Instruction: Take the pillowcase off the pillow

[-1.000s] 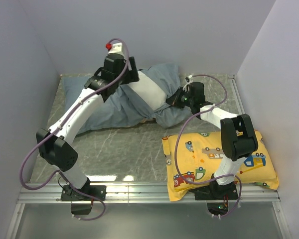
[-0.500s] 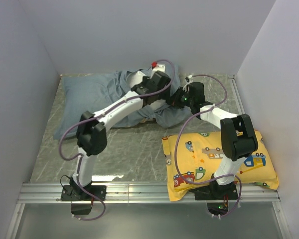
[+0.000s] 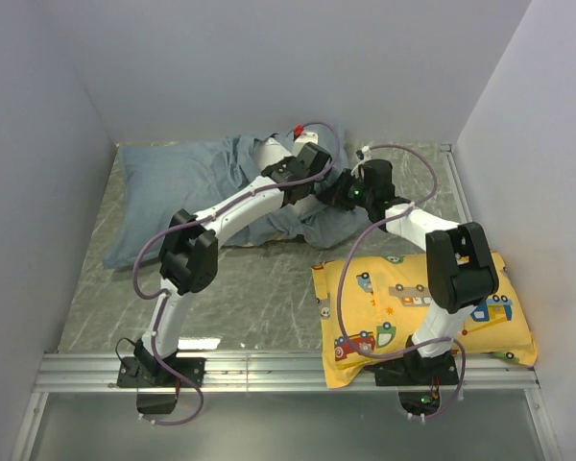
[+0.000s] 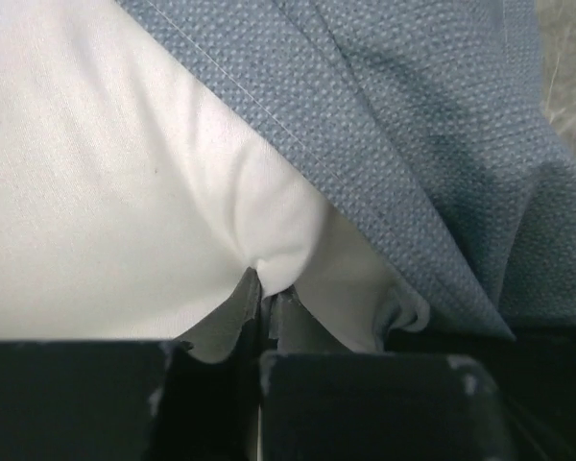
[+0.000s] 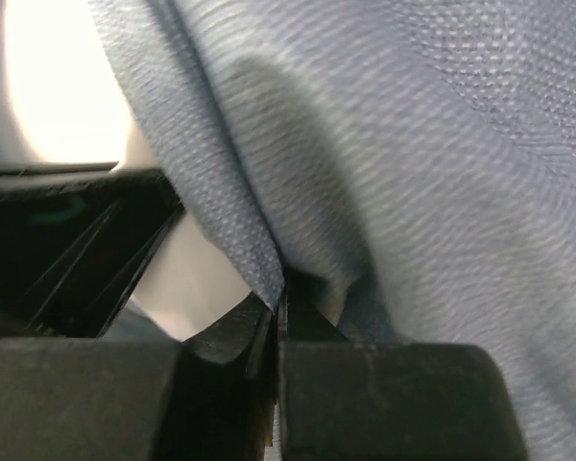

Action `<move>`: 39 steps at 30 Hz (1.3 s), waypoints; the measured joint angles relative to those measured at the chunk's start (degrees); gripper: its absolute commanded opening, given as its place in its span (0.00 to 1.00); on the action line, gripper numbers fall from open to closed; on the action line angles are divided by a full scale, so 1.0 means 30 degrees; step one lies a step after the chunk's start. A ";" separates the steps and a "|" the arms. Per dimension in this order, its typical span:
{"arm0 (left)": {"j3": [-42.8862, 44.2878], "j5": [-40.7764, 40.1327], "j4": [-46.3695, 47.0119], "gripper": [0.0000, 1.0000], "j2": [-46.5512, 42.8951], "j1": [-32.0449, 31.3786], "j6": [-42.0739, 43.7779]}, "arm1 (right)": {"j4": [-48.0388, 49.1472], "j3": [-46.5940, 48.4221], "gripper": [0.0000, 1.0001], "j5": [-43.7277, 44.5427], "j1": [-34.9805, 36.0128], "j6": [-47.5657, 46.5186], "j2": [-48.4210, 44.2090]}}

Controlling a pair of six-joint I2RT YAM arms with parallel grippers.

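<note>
The blue-grey pillowcase [image 3: 182, 187] lies crumpled along the back of the table, and a patch of the white pillow [image 3: 269, 151] shows at its open end. My left gripper [image 3: 319, 181] reaches over the case to that opening. In the left wrist view the left gripper [image 4: 264, 293] is shut on a pinch of the white pillow [image 4: 106, 192], with the pillowcase [image 4: 422, 144] hem just beside it. My right gripper [image 3: 344, 192] sits right next to it. In the right wrist view the right gripper [image 5: 278, 303] is shut on a fold of the pillowcase [image 5: 394, 144].
A yellow cartoon-vehicle print pillow [image 3: 480, 322] lies at the front right, under the right arm. Walls close in the table on the left, back and right. A metal rail [image 3: 269, 370] runs along the near edge.
My left arm has swung from the back left across the pillowcase to the opening beside the right gripper, and its jaws have shut on the white pillow. The right arm has not moved.
</note>
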 measured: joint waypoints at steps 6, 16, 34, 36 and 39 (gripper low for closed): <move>0.1501 0.0554 -0.1217 0.00 0.0306 0.0393 0.0007 | -0.0532 0.0000 0.00 0.0532 0.0087 -0.0372 -0.0612; 0.4466 0.8721 -0.3322 0.00 0.0306 0.5246 -0.2703 | -0.0444 0.0000 0.00 0.2339 0.0306 -0.0758 -0.1151; 0.3949 1.6225 -0.3687 0.00 -0.0940 0.9245 -0.6761 | -0.2047 0.1304 0.02 0.6492 0.1508 -0.1195 -0.0357; 0.3563 1.6546 -0.3665 0.00 -0.1486 0.9471 -0.6914 | -0.2018 0.1341 0.05 0.6550 0.1566 -0.1180 -0.0335; 0.2040 1.6881 -0.2696 0.00 -0.2637 0.9683 -0.7184 | -0.2055 0.1617 0.18 0.6521 0.1647 -0.1202 -0.0335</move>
